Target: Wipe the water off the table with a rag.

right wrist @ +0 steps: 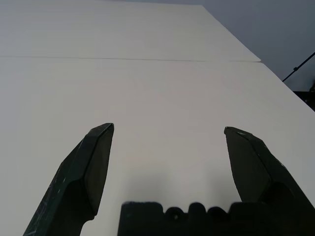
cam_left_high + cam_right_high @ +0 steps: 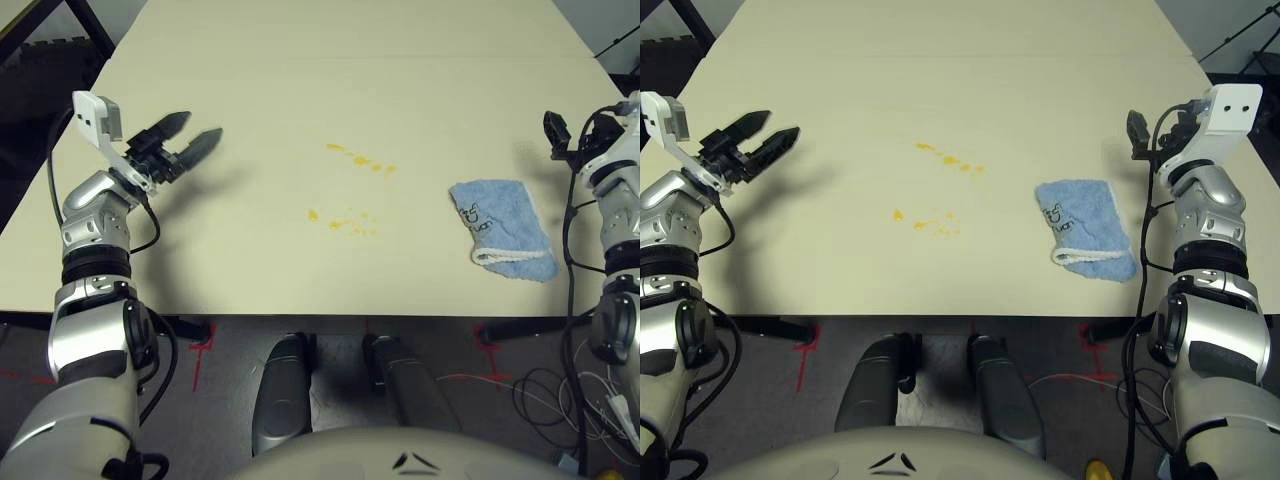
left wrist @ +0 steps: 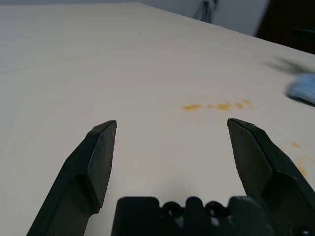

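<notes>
A folded light-blue rag (image 2: 502, 229) lies on the cream table (image 2: 330, 110), toward its front right. The water (image 2: 362, 160) shows as small yellow-orange droplets in two patches near the table's middle, the nearer patch (image 2: 345, 222) closer to the front edge. My left gripper (image 2: 190, 136) hovers open over the left side of the table, pointing toward the droplets, nothing between its fingers. My right gripper (image 2: 1152, 122) hangs open above the table's right side, behind and to the right of the rag, not touching it.
A faint seam (image 1: 147, 60) crosses the tabletop farther back. The table's front edge (image 2: 300, 314) runs just ahead of my body. Cables (image 2: 600, 390) lie on the floor at the right. A dark table leg (image 2: 95, 25) shows at the far left.
</notes>
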Action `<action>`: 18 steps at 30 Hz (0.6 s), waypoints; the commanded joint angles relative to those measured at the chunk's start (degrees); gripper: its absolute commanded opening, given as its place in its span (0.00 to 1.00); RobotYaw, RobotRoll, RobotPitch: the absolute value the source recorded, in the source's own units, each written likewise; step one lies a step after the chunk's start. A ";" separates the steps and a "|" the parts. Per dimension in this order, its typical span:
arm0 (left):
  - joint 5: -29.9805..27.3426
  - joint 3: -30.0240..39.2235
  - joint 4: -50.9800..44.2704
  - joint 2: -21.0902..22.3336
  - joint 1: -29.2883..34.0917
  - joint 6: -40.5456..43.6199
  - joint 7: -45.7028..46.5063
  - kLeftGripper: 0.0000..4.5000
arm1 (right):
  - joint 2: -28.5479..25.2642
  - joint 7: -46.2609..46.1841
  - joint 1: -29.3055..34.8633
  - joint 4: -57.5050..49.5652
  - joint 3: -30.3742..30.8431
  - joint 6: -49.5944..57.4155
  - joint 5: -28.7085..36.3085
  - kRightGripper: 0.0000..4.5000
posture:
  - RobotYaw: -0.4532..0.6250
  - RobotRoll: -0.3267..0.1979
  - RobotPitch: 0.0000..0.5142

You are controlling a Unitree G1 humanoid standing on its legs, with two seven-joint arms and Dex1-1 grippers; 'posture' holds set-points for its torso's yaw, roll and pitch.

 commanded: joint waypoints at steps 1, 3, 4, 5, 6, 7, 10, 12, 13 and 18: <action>-0.42 -3.39 -7.94 1.88 3.78 2.37 -4.83 1.00 | -0.70 -0.06 -0.18 1.77 -0.03 -0.37 -0.47 0.99 | 0.52 0.62 0.37; -0.34 -4.12 -10.09 2.22 4.93 2.49 -5.63 1.00 | -0.79 0.08 -0.32 2.06 0.12 -0.32 -0.57 0.99 | 0.52 0.62 0.37; -0.34 -4.58 -11.11 2.31 5.36 2.64 -6.13 1.00 | -0.96 0.53 -0.39 2.13 0.35 0.29 -0.64 0.99 | 0.52 0.62 0.37; -0.23 -5.06 -11.82 2.33 5.57 2.52 -6.66 1.00 | -1.31 1.36 -0.47 1.99 0.64 1.58 -0.64 0.99 | 0.52 0.62 0.37; -0.17 -5.40 -12.43 2.25 5.72 2.45 -6.86 1.00 | -1.76 2.35 -0.54 1.69 0.80 3.05 -0.47 0.99 | 0.52 0.62 0.37; -0.23 -5.50 -12.90 2.11 5.81 2.65 -6.79 1.00 | -2.44 3.51 -0.59 1.22 0.93 4.80 -0.31 0.99 | 0.52 0.62 0.37; -0.34 -5.96 -14.07 2.09 6.28 2.49 -7.19 1.00 | -5.78 8.27 -0.23 -1.45 1.73 12.57 0.00 0.99 | 0.52 0.62 0.37; -0.42 -6.26 -14.48 2.18 6.62 2.59 -7.47 1.00 | -8.91 11.12 0.28 -3.71 2.67 19.75 -0.19 0.99 | 0.51 0.62 0.38; -0.34 -6.36 -14.42 2.14 6.74 2.41 -7.54 1.00 | -10.41 13.39 0.73 -5.61 2.87 23.98 0.65 0.99 | 0.51 0.62 0.38; 0.04 -6.64 -13.42 1.75 7.11 1.31 -7.57 1.00 | -16.61 25.94 8.21 -21.27 5.89 42.93 5.10 0.99 | 0.50 0.62 0.39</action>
